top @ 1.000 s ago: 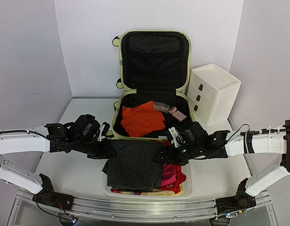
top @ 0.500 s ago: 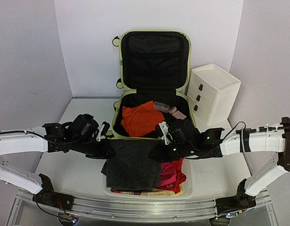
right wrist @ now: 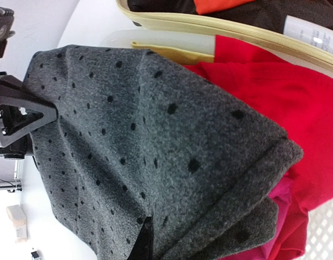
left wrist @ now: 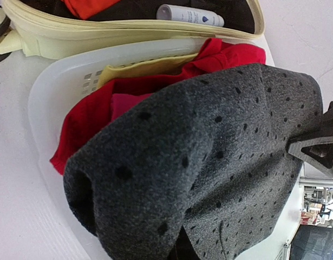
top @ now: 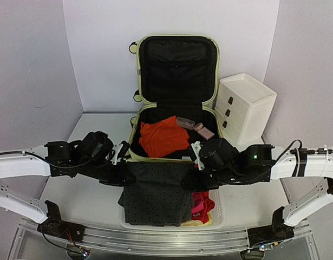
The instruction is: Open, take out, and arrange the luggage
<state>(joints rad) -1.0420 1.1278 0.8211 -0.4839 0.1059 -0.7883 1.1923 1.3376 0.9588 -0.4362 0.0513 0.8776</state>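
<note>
- The left jaws and the right jaws are each closed narrow on an upper corner of a grey dotted garment (top: 155,192), one per side, in the top view. That looks meant to keep the cloth spread flat between them rather than bunched.
- The garment hangs over a white mesh basket (top: 217,214) at the near edge of the table (top: 90,185), midway between the arms. I judge this is the place for unpacked clothes.
- The luggage (top: 177,67) sits behind the basket, at the middle of the table toward its far edge.
- Its base lies flat and its lid stands upright against the back wall, so the opening faces up and toward the arms.
- Its wheels point to the table's left edge. The shell is squarish, so I cannot pick a long axis with confidence.
- An orange garment (top: 163,135) and small items remain inside, so unpacking seems partly done.
- A white three-drawer box (top: 245,105) stands just beside the case, on its right.
- In the left wrist view the grey cloth drapes over a red garment (left wrist: 90,114) and a yellow cloth (left wrist: 139,67) in the basket.
- A white bottle (left wrist: 190,14) lies in the case beyond.
- At that view's right edge, the opposite arm's black fingers (left wrist: 312,149) touch the cloth's hem.
- The right wrist view mirrors this, with the other arm's black fingers (right wrist: 14,122) gripping the far corner.
</note>
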